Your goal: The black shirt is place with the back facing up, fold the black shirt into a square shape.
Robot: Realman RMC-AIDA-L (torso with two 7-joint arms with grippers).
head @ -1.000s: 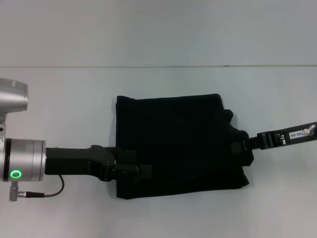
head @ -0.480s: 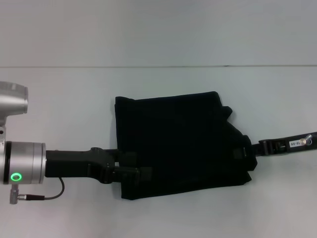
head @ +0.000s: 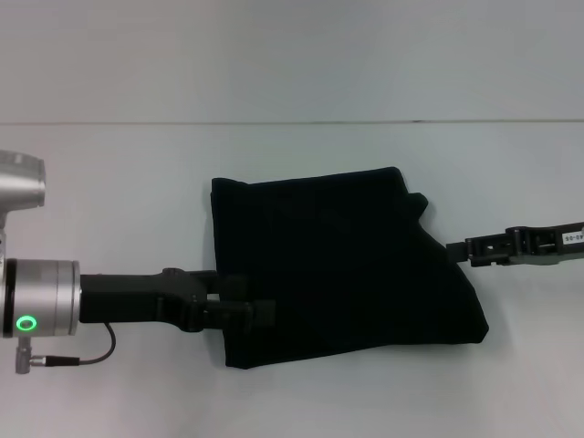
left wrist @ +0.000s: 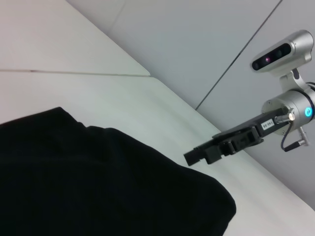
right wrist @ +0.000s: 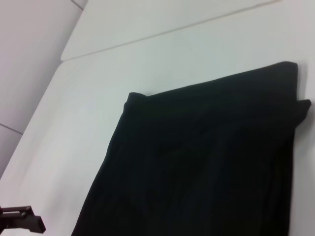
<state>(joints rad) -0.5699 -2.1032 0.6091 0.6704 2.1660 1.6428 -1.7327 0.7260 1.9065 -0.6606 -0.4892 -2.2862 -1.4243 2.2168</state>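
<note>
- Left gripper [head: 260, 313]: matte black, blocky; behind it a silver cylindrical wrist collar with a glowing green ring light and a thin black cable looping beneath
- Right gripper [head: 454, 250]: slim black body carrying a small white printed label behind the fingers

Your left arm reaches in low from the left, its silver wrist ring lit green, and the left gripper [head: 260, 313] sits at the near-left edge of the black shirt [head: 338, 265], its tips dark against the cloth and hard to read. Your right arm extends level from the right; the right gripper [head: 461, 249] hangs just off the shirt's right edge, apart from the fabric, fingers about half open and holding nothing.
</note>
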